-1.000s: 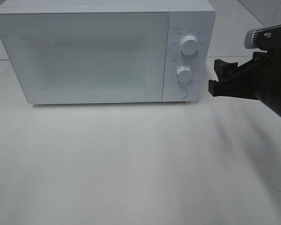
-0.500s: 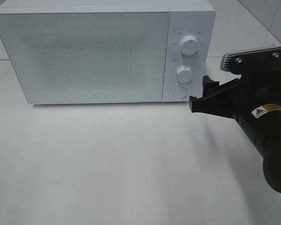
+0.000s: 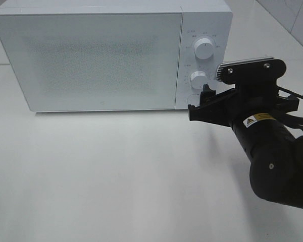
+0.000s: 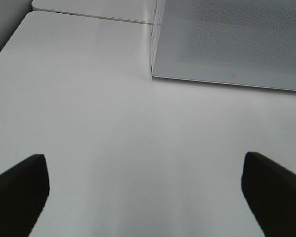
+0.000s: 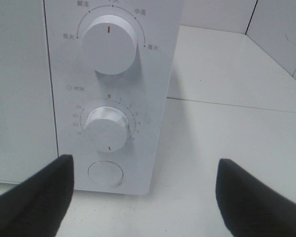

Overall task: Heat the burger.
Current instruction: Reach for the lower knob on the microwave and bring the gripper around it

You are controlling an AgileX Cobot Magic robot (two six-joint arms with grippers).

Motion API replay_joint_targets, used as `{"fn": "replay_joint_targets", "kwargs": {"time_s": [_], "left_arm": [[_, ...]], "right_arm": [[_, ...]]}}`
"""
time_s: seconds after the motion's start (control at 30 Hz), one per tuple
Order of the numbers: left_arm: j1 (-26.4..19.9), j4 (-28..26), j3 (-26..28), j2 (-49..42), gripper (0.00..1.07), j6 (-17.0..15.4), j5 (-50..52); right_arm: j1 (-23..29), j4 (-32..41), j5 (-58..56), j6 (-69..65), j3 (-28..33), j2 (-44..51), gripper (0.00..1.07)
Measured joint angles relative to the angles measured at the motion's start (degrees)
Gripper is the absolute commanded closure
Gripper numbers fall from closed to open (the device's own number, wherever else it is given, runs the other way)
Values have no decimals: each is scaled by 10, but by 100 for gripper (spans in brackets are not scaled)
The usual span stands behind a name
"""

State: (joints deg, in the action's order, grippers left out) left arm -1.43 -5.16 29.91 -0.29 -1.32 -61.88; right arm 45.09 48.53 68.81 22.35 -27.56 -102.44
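Burger: I can't find it in any of my views. Nothing is on the bench (image 3: 116, 176), and the microwave (image 3: 212, 15) has its door (image 3: 91, 60) shut and frosted, so if the burger is inside I can't see it.

My right hand (image 3: 200, 100) is moving toward the control panel, fingers spread wide and holding nothing, lined up near the round button (image 5: 105, 174) under the timer knob (image 5: 106, 129). That knob's red mark sits low, away from the zero at the top, and the power knob (image 5: 109, 46) points straight up. My left hand (image 4: 143, 170) is released too, empty over bare bench near the door's far corner.

My read: either the burger is inside with the timer set, or loading hasn't begun and that button pops the door. I can't say which.
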Motion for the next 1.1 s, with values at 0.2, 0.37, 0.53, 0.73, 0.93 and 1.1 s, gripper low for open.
{"fn": "replay_joint_targets", "kwargs": {"time_s": [0.2, 0.37, 0.53, 0.73, 0.93, 1.1], "left_arm": [[0, 0, 0, 0, 8, 0, 0], [0, 0, 0, 0, 8, 0, 0], [0, 0, 0, 0, 8, 0, 1], [0, 0, 0, 0, 8, 0, 1], [0, 0, 0, 0, 8, 0, 1], [0, 0, 0, 0, 8, 0, 1]], "right_arm": [[0, -8, 2, -29, -28, -22, 31], [-9, -22, 3, -38, -52, -46, 31], [-32, -47, -5, -59, -79, -71, 31], [-53, -70, -12, -75, -105, -88, 31], [-62, -87, -26, -78, -129, -113, 31], [-76, -101, -34, -87, -150, -133, 31]]}}
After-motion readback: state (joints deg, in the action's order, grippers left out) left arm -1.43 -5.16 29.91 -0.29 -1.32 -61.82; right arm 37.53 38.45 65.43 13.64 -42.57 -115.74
